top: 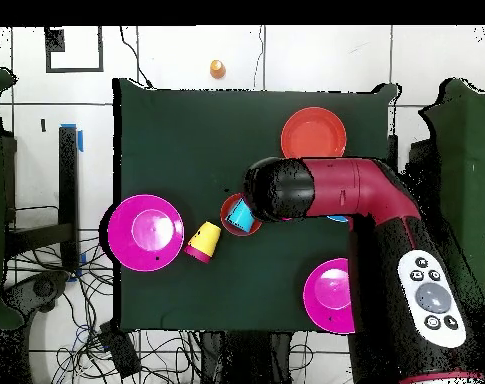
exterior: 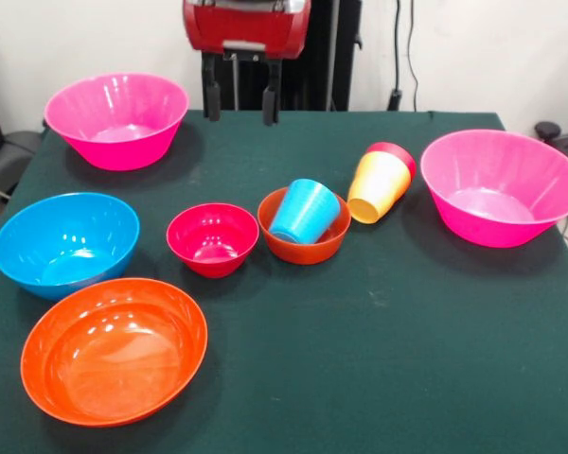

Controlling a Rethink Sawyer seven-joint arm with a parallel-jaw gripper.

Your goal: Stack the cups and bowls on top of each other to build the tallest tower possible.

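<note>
gripper [exterior: 240,102] top centre of frame, fingers released, holding nothing. blue cup [exterior: 304,212] lies tilted in small orange bowl [exterior: 303,227], mid-counter; yellow cup [exterior: 378,187] on its side right of it. risk: tilted cups roll if nudged.

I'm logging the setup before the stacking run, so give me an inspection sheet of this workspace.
Surface: dark green table, flat, no spills seen.
Job's things: blue cup tilted inside small orange bowl; yellow cup on its side, nested with red cup; crimson bowl, blue bowl, wide orange bowl and two pink bowls upright, apart.
Clutter: nothing seen on the table.
Grippers: gripper raised over the middle of the table, fingers apart, empty.
Cables: tangle on the floor.
Surroundings: small orange object on the tiled floor.
</note>
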